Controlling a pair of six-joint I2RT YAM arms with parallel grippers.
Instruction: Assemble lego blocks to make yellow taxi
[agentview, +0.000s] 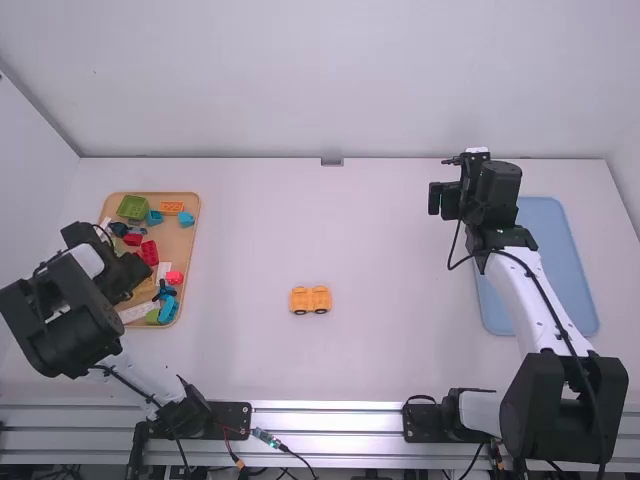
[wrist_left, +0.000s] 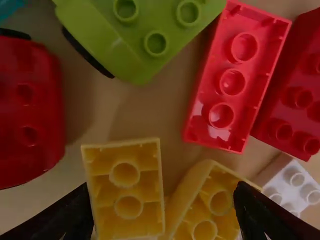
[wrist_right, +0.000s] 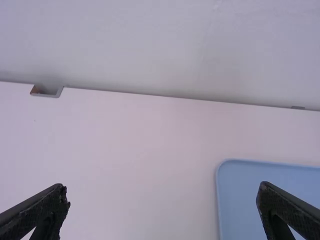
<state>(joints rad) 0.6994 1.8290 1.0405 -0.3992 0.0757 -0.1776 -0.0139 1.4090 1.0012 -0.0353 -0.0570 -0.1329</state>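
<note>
My left gripper (agentview: 122, 292) is low over the wooden tray (agentview: 190, 245) of loose blocks. In the left wrist view my left gripper (wrist_left: 162, 212) stands open above two yellow blocks: an upturned one (wrist_left: 127, 192) with tubes showing and a rounded one (wrist_left: 207, 205) beside it. An orange-yellow wheeled piece (agentview: 310, 300) stands alone mid-table in the high view. My right gripper (agentview: 447, 199) is raised at the table's far right; in the right wrist view the right gripper (wrist_right: 163, 192) is open with nothing between its fingers.
Around the yellow blocks lie a green block (wrist_left: 145, 40), a red upturned block (wrist_left: 235, 80), a dark red block (wrist_left: 295, 100), a red rounded piece (wrist_left: 30, 110) and a white block (wrist_left: 290, 182). A blue tray (agentview: 555, 265) lies under the right arm's side.
</note>
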